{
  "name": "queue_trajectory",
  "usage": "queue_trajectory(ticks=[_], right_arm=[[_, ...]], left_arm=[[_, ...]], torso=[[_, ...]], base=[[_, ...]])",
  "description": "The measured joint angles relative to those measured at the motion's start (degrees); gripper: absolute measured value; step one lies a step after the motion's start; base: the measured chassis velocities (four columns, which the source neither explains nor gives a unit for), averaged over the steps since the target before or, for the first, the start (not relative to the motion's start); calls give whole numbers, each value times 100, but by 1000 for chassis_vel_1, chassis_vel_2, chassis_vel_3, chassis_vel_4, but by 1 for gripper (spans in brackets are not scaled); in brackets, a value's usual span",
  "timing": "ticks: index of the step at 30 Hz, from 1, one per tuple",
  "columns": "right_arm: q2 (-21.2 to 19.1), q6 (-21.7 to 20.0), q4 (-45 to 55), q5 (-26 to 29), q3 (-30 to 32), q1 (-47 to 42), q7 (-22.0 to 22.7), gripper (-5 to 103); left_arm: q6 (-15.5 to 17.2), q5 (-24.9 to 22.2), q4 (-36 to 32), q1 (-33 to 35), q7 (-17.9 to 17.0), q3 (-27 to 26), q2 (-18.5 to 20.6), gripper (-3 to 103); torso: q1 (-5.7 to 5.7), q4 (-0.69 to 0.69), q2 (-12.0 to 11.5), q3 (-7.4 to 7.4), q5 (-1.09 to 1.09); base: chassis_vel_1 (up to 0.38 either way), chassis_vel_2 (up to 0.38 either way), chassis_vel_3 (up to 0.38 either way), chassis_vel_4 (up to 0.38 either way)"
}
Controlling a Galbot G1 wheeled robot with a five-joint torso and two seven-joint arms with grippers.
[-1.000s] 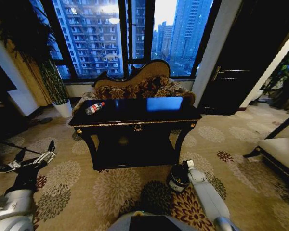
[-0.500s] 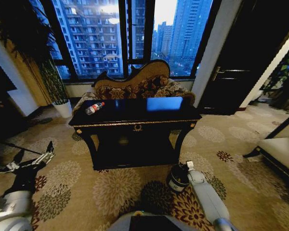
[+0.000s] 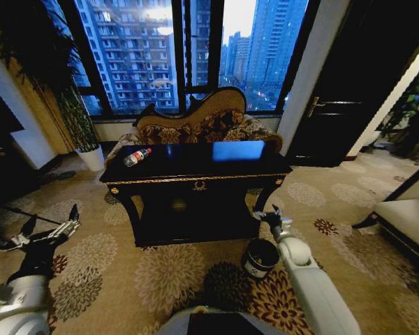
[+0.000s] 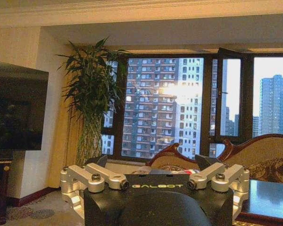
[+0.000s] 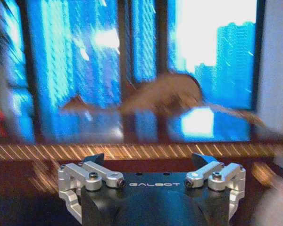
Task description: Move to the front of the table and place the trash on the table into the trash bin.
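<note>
Right gripper [image 3: 267, 216] has lifted off the bin [image 3: 260, 258] since a second ago, now up at the bench's [image 3: 195, 176] front right leg, jaws apart, empty. Bin on the carpet just below it; can't tell what's inside. One bottle [image 3: 137, 156] lies on the bench's left end. My left gripper [image 3: 52, 227] hovers high at left, jaws apart.

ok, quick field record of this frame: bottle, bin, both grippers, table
bottle: clear bottle with red label, lying on the table's left end
table: black table, gold-trimmed, before a sofa
bin: black trash bin on carpet by the table's right leg
right gripper: right gripper open, above the bin
left gripper: left gripper open, high at left
</note>
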Motion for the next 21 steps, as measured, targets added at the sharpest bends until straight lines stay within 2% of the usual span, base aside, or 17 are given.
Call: queue_trajectory(ticks=[3, 6, 12, 21], right_arm=[[-61, -70, 959, 424, -48, -177, 0, 100], [-48, -135, 1234, 458, -137, -262, -1, 100], [64, -63, 1251, 105, -260, -458, -2, 100], [92, 2, 1213, 6, -277, -487, -4, 100]], left_arm=[[-1, 10, -7, -8, 1, -1, 27, 100], [-1, 44, -8, -15, 0, 30, 26, 100], [4, 141, -11, -25, 2, 97, 14, 100], [18, 273, -16, -29, 6, 198, 7, 100]], torso=[[0, -1, 0, 0, 0], [0, -1, 1, 0, 2], [0, -1, 0, 0, 2], [-1, -1, 1, -1, 2]], base=[[0, 0, 0, 0], [0, 0, 0, 0], [0, 0, 0, 0], [-21, 13, 13, -18]])
